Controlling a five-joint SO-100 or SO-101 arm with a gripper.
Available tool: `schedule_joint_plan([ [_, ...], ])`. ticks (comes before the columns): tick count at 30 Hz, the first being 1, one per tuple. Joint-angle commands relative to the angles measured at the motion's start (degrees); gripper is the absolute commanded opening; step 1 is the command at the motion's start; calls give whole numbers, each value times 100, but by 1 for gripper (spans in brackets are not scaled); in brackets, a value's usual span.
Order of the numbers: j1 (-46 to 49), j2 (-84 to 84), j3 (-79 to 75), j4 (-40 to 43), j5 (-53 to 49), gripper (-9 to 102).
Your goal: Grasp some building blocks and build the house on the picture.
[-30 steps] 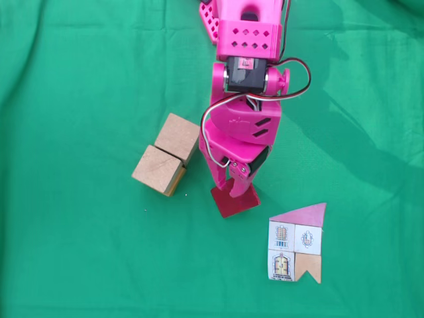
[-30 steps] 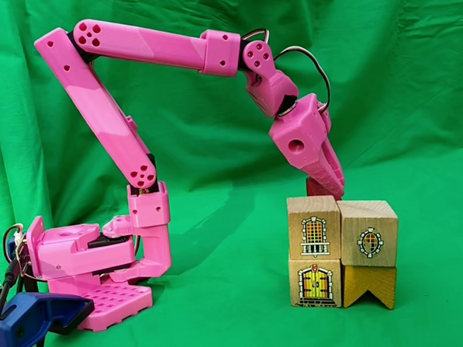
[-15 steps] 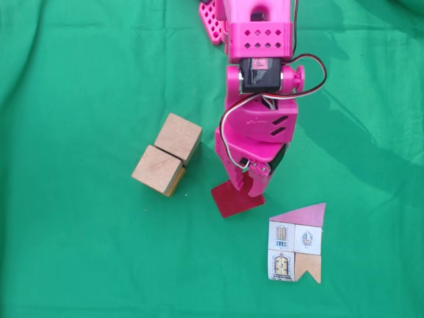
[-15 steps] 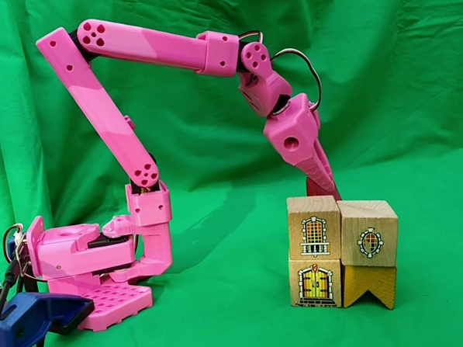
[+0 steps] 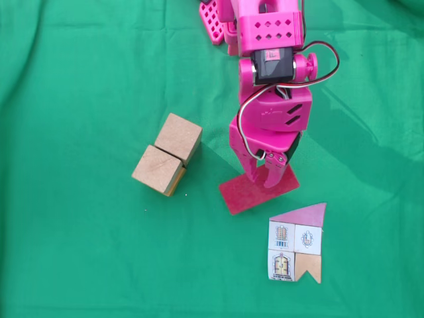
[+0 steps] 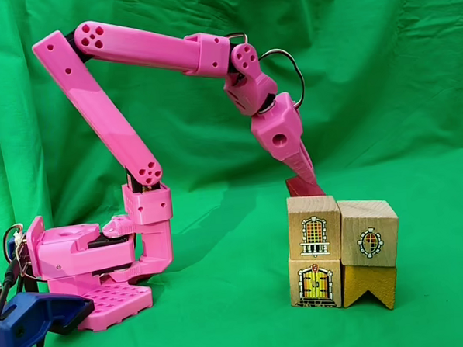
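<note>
In a fixed view from above, two pale tan building blocks (image 5: 177,136) (image 5: 158,169) lie side by side left of centre, with an orange-yellow one (image 5: 177,182) peeking out beneath. My pink gripper (image 5: 264,180) is shut on the dark red block (image 5: 238,195), which reaches out to its lower left. The picture (image 5: 297,245), a paper house with a pink roof, lies lower right of the gripper. From the side, the tan blocks (image 6: 313,227) (image 6: 368,233) sit stacked on a third tan block and an orange-yellow notched block (image 6: 369,284). The gripper (image 6: 313,185) holds the red block (image 6: 300,188) just behind the stack's top.
Green cloth (image 5: 79,252) covers the table and hangs as a backdrop. The arm's pink base (image 6: 89,266) stands at the left in the side view, with a blue clamp (image 6: 33,320) in front of it. Open cloth lies left of the blocks and below them.
The gripper has moved right and risen a little, carrying the dark red block with it. More of the red block now shows. The other blocks and the picture have not moved.
</note>
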Motion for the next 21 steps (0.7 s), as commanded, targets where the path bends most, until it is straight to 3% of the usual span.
schedule_joint_plan([
  [1,-9,316,70,-18,18,4],
  [13,9,396,149,62,35,5],
  [21,0,483,272,1072,185,6],
])
